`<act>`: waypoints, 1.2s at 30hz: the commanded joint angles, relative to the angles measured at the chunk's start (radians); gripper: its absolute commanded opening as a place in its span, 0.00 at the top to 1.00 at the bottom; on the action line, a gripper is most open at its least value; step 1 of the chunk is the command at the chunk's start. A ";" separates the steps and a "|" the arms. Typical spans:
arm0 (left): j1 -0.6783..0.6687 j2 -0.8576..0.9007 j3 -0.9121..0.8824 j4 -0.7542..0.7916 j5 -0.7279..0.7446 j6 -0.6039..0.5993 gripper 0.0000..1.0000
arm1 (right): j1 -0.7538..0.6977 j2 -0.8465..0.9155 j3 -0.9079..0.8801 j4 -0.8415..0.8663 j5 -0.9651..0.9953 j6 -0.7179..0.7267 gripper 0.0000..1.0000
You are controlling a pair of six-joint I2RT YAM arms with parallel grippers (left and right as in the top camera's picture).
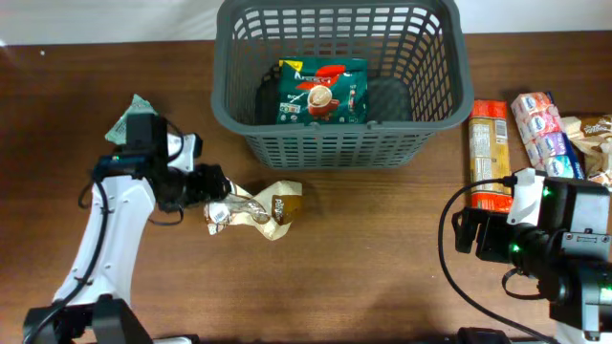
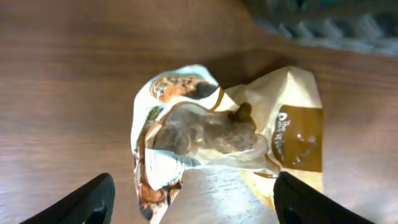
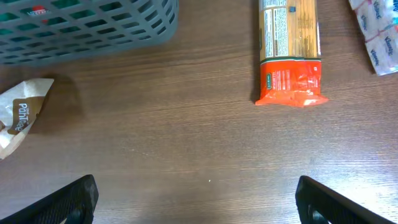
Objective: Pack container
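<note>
The dark grey lattice container (image 1: 335,143) stands at the back middle of the table, with a green snack pack (image 1: 322,93) lying on its bottom. A cream and brown snack bag (image 1: 258,208) lies on the table in front of its left corner. My left gripper (image 1: 212,196) is open at the bag's left end; in the left wrist view the bag (image 2: 217,137) lies between and just beyond the spread fingers (image 2: 193,205). My right gripper (image 1: 475,234) is open and empty over bare table (image 3: 196,202). The container's front wall shows in the right wrist view (image 3: 87,28).
An orange and yellow biscuit pack (image 1: 488,153) lies right of the container, also in the right wrist view (image 3: 289,50). Pink and white tissue packs (image 1: 543,134) and a tan wrapper (image 1: 595,129) lie at the far right. A green pack (image 1: 132,113) sits behind the left arm.
</note>
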 commanded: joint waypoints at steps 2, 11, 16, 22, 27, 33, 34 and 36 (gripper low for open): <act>0.003 -0.001 -0.108 0.066 0.034 -0.010 0.24 | 0.008 0.000 0.012 0.003 -0.013 0.000 0.01; 0.003 -0.001 -0.245 0.194 0.030 -0.010 0.24 | 0.008 0.000 0.012 0.003 -0.013 0.000 0.01; 0.003 -0.001 -0.313 0.277 0.031 -0.010 0.24 | 0.008 0.000 0.012 0.003 -0.013 0.000 0.01; 0.003 -0.001 -0.341 0.322 0.039 -0.010 0.24 | 0.008 0.000 0.012 0.002 -0.013 0.000 0.01; 0.003 -0.001 -0.341 0.320 0.101 -0.033 0.25 | 0.008 0.000 0.012 0.002 -0.013 0.000 0.01; 0.003 -0.002 -0.340 0.317 0.139 -0.036 0.25 | 0.008 0.000 0.012 0.002 -0.013 0.000 0.01; 0.003 -0.003 -0.340 0.315 0.138 -0.036 0.25 | 0.008 0.000 0.012 0.002 -0.013 0.000 0.01; 0.003 -0.010 -0.340 0.308 0.137 -0.036 0.25 | 0.008 0.000 0.012 0.002 -0.013 0.000 0.01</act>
